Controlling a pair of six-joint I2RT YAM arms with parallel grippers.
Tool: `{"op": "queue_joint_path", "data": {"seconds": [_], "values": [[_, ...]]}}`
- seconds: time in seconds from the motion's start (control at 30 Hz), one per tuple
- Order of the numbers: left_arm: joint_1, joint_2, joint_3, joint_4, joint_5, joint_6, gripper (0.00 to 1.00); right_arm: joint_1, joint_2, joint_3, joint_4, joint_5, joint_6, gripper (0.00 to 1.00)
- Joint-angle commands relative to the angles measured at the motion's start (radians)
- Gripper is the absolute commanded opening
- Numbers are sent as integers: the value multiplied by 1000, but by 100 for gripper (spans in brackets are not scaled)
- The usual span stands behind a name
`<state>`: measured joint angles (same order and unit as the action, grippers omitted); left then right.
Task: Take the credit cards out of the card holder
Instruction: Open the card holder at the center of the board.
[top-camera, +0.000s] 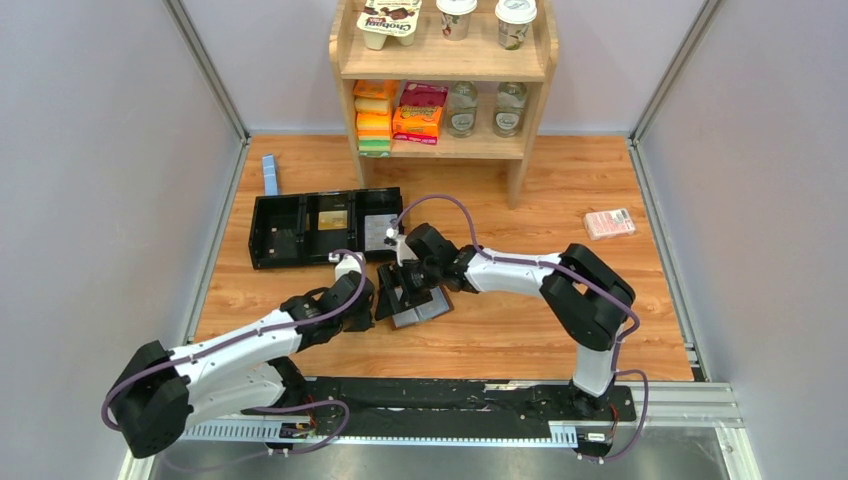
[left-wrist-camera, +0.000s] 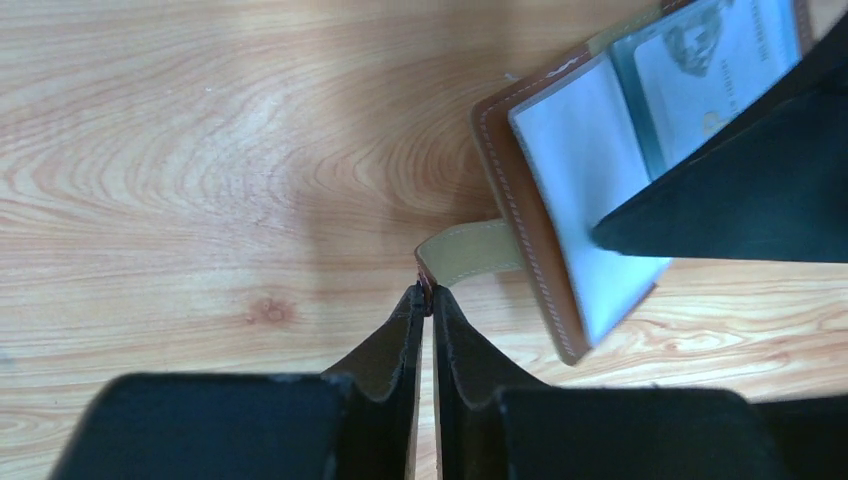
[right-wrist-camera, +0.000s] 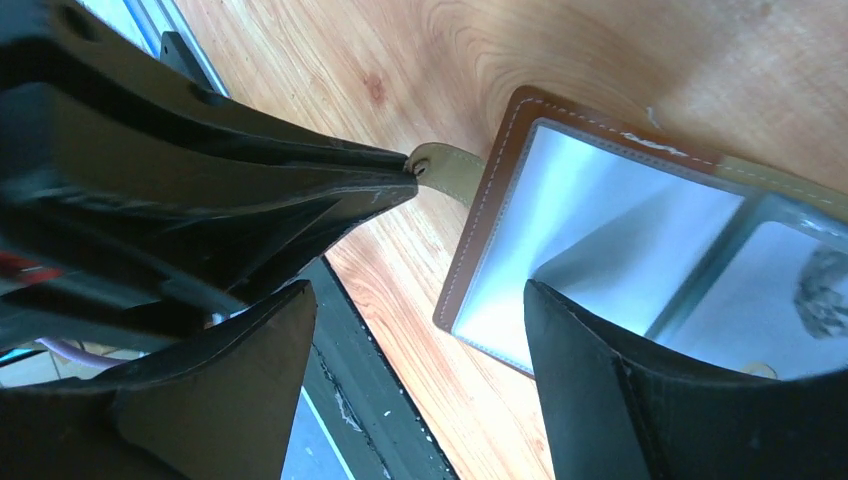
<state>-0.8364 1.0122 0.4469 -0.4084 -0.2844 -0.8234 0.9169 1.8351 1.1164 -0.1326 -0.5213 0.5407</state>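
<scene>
The card holder lies open on the wooden table, brown edging up, grey-blue inside showing. My left gripper is shut on the tan strap tab at the holder's edge. A pale credit card with a printed picture sits in a pocket; it also shows in the right wrist view. My right gripper is open over the holder, with one finger over the grey-blue inside and the other off its edge. In the top view both grippers meet at the holder, left and right.
A long black compartmented tray lies just behind the holder. A narrow blue strip is at the back left and a pink-red packet at the right. A wooden shelf with goods stands at the back. The arms' base rail runs along the near edge.
</scene>
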Motion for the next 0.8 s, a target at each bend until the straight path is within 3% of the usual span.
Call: {"op": "queue_joint_path", "data": {"seconds": [0.0,0.23,0.33,0.43,0.57,0.63,0.77], "values": [[2,-92,-10,-21,-39,-31,15,10,39,31,51,-39,30,79],[2,-242,-10,-90,-82,-65,19,10,78,22,41,21,38,74],[2,-294,4,-95,-85,-66,20,8,81,25,30,49,38,67],[3,-293,36,-84,-79,-63,20,8,81,25,24,76,45,53],[2,-239,68,-17,-72,-63,21,7,72,17,8,132,57,23],[2,-192,85,20,-56,-63,21,5,61,11,10,145,61,12],[5,-78,136,71,-38,-45,21,5,69,7,10,156,68,4]]}}
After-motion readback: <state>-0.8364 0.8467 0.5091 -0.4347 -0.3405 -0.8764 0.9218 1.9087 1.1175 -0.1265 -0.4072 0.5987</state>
